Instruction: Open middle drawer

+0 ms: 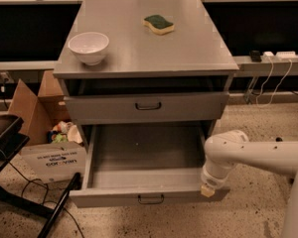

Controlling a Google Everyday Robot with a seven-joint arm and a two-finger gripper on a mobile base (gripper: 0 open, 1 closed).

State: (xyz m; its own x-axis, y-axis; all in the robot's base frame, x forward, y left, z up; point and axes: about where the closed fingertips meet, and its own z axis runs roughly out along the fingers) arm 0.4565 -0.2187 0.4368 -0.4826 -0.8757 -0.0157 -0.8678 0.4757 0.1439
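Note:
The middle drawer [148,196] is pulled far out of the grey cabinet. Its low flat front carries a small dark loop handle [150,199], and its inside looks empty. The closed drawer with the taller front [188,107] sits above it. Any lower drawer is hidden beneath the open one. My white arm reaches in from the right. My gripper [207,190] is at the right front corner of the open drawer, pointing down, against or just beside the drawer's side.
A white bowl [89,46] and a green-and-yellow sponge [158,24] lie on the cabinet top. A cardboard box [42,133] with clutter stands left of the cabinet. A black stand and cables [20,197] are at the lower left. Cables hang at the back right.

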